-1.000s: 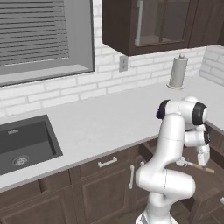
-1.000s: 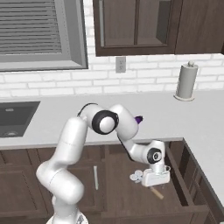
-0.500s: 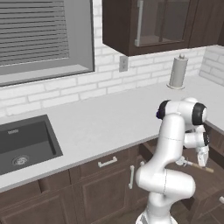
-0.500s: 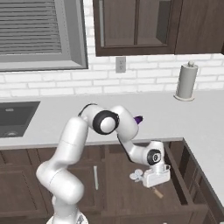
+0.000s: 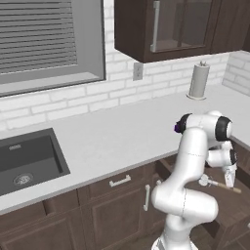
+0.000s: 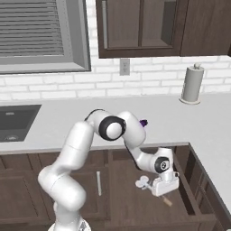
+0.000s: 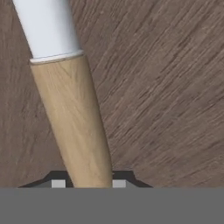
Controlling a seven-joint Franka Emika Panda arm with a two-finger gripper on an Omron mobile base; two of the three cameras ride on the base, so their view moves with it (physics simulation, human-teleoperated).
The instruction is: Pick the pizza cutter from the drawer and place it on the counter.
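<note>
- At the far left, the dark inset sink (image 5: 29,161) sits in the counter (image 5: 112,136), under a window with grey blinds (image 5: 39,44).
- Below the counter's front edge runs a narrow dark drawer front with a silver bar handle (image 5: 120,181), and beside it a cabinet door with an upright handle (image 5: 146,197).
- On the white brick wall, a wall outlet (image 5: 138,71) sits under the dark upper cabinet (image 5: 166,24).
- Further right, a paper towel roll (image 5: 198,80) stands upright on the counter near the wall.
- A small purple object (image 6: 143,122) rests on the counter just behind the arm's shoulder.
- The arm bends down over the counter's edge into the open drawer (image 6: 122,203), whose wood-grain floor shows beneath the hand.
- The pizza cutter (image 6: 146,183) lies in the drawer, its round wheel pointing left in the right base view and the tan handle (image 7: 76,127) running under the hand.
- The gripper (image 6: 163,186) is clenched on the pizza cutter's handle; in the hand view the handle passes between the two finger tips (image 7: 58,183), with the white neck beyond it.
- In the left base view, the gripper (image 5: 229,179) sits low at the right with the cutter (image 5: 215,183) crossing beneath it.
</note>
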